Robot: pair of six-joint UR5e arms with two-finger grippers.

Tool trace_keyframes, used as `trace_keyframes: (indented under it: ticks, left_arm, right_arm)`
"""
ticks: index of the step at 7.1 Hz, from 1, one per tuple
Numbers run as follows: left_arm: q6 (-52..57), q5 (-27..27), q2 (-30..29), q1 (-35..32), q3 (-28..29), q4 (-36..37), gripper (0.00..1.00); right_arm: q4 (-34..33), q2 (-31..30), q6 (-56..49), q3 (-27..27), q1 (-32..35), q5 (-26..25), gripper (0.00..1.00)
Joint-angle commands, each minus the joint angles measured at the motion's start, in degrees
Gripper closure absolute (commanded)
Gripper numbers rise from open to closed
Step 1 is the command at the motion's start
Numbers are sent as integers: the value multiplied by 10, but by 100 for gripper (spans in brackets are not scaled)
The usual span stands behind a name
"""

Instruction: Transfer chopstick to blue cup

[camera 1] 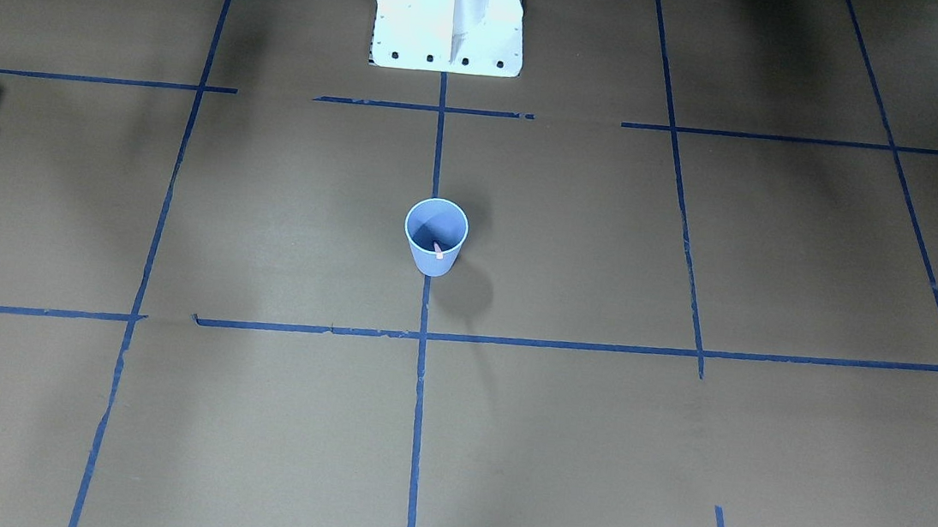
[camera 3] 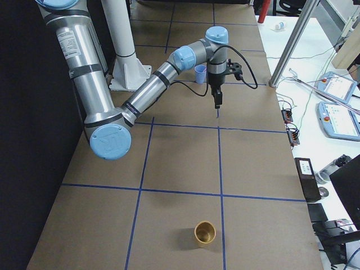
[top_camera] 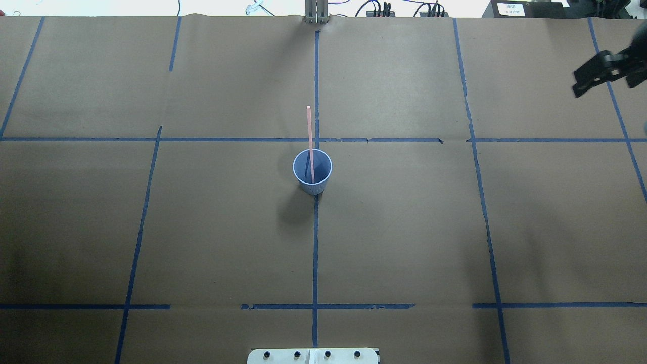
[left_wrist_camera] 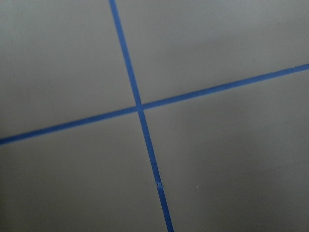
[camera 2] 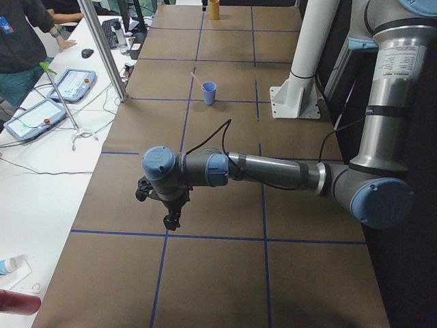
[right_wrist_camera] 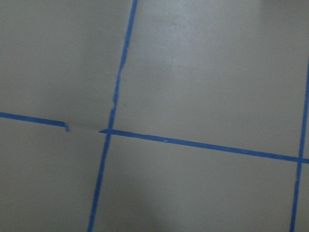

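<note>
chopstick (top_camera: 310, 136) in blue cup (top_camera: 315, 187) — pink, tilted

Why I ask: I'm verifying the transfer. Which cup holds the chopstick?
The blue cup at mid-table: the pink chopstick stands in it. The yellow cup near the table's end shows none.

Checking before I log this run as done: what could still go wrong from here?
1. The chopstick sticks out far above the rim of the blue cup and leans on it. The cup looks light, so a nudge could tip both over.
2. The right hand and left hand are still moving, well away from the cup. A return sweep across the table's centre could clip the protruding stick.
</note>
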Motion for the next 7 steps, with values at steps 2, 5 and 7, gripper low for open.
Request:
trace_keyframes:
  ticks: [2, 5, 7]
  left_arm:
    - [-33, -3, 7, -1, -14, -6, 0]
    - [-33, -1, 19, -1, -11, -7, 0]
    - [-32, 3, 20, -1, -1, -6, 0]
  right_arm:
    - [146, -109, -110, -126, 119, 81, 0]
    - [265, -164, -109, -231, 150, 111, 0]
    - [265, -189, -108, -235, 171, 115, 0]
